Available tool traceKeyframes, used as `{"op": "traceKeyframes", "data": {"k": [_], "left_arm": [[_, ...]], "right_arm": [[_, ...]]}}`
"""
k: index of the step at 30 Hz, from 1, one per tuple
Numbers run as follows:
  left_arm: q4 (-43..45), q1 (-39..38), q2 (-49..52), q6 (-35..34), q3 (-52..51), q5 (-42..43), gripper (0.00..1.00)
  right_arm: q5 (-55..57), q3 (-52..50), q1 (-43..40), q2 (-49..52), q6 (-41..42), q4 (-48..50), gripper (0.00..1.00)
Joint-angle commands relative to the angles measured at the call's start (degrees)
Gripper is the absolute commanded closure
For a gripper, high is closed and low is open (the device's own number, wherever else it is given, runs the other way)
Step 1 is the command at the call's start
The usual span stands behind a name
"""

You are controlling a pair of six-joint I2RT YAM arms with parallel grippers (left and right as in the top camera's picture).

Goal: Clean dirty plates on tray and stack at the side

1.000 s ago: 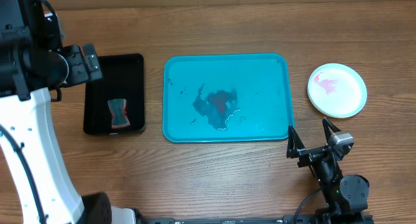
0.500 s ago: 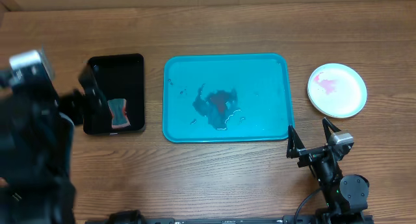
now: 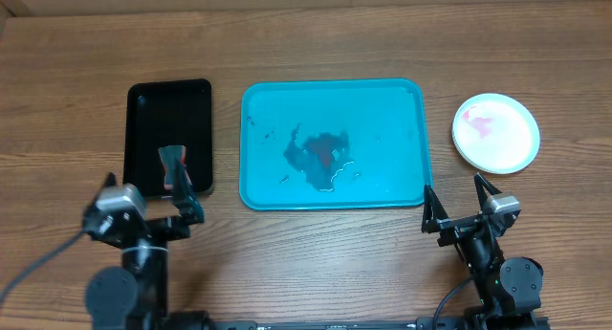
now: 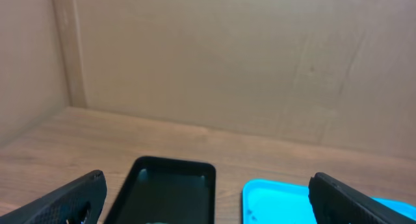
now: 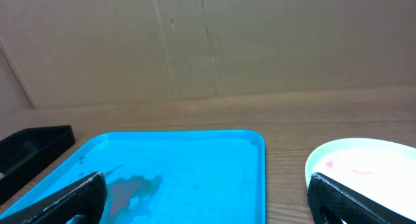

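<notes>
The left gripper (image 3: 143, 196) and right gripper (image 3: 453, 188) are sitting at 7 and 5 o'clock, jaws apart and empty. The white plate (image 3: 495, 132) is lying at the tray's (image 3: 382, 105) 3 o'clock.

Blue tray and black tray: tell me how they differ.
The blue tray is clearly larger than the black tray. The blue tray lies with its long side across the table; the black tray's runs front to back. The blue tray holds a dark red smear, the black tray a small sponge. Both are rimmed rectangles with rounded corners.

Overhead looks straight down; both wrist views low, facing back wall (image 4: 227, 55), sharing tray (image 5: 195, 159).
</notes>
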Motion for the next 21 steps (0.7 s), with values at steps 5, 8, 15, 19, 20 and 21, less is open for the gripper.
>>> {"op": "traceKeyframes", "data": {"k": [5,8,15,19,20,21], "left_arm": [[7.43,-1.9,-9.55,-0.74,-14.56,0.2,0.01],[8.76,-2.01,-11.65,-0.74,-18.29,0.0,0.0],[11.91,-2.12,-13.42,-0.81,-24.28,-0.13,0.0],[11.98,-2.49,-13.42,-0.76,-25.55,-0.15,0.0],[11.98,-2.49,-13.42,-0.79,-26.12,-0.15,0.0],[11.98,-2.49,-13.42,-0.79,-26.71,-0.13,0.0]], "right_arm": [[0.35,-0.61,0.39,-0.68,-0.2,0.26,0.0],[0.35,-0.61,0.39,-0.68,-0.2,0.26,0.0],[0.35,-0.61,0.39,-0.68,-0.2,0.26,0.0],[0.37,-0.61,0.39,-0.68,-0.2,0.26,0.0],[0.35,-0.61,0.39,-0.68,-0.2,0.26,0.0],[0.35,-0.61,0.39,-0.68,-0.2,0.26,0.0]]}}
